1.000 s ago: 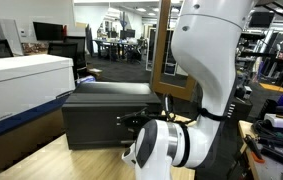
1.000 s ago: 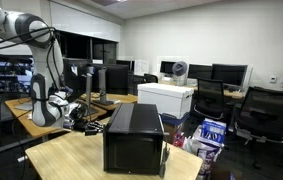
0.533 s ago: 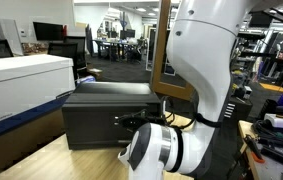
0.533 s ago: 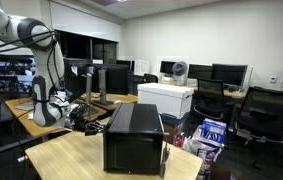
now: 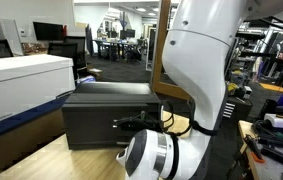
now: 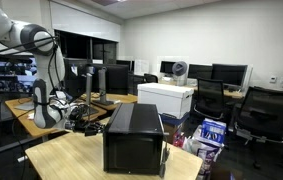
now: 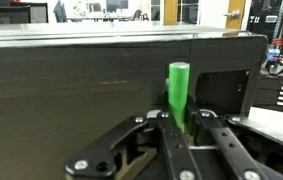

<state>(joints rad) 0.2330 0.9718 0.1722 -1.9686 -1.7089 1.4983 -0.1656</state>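
In the wrist view my gripper [image 7: 181,125] is shut on a green cylindrical stick [image 7: 178,88], which stands upright between the two black fingers. Just ahead of it is the dark front of a black box-shaped device [image 7: 91,75] with a recessed panel on the right. In both exterior views the black device [image 5: 106,112] [image 6: 134,135] rests on a light wooden table [image 6: 71,160]. The gripper [image 6: 84,117] is low at the device's front; in an exterior view my white arm [image 5: 196,70] hides most of it.
A white box [image 5: 21,82] [image 6: 166,98] stands beyond the black device. A wooden frame [image 5: 161,60] rises behind it. Monitors [image 6: 111,78] and office chairs [image 6: 261,115] fill the room around the table. Small items lie on a desk [image 5: 276,125] at the right.
My arm has shifted slightly toward the near camera in an exterior view; the gripper stays shut on the green stick beside the device.
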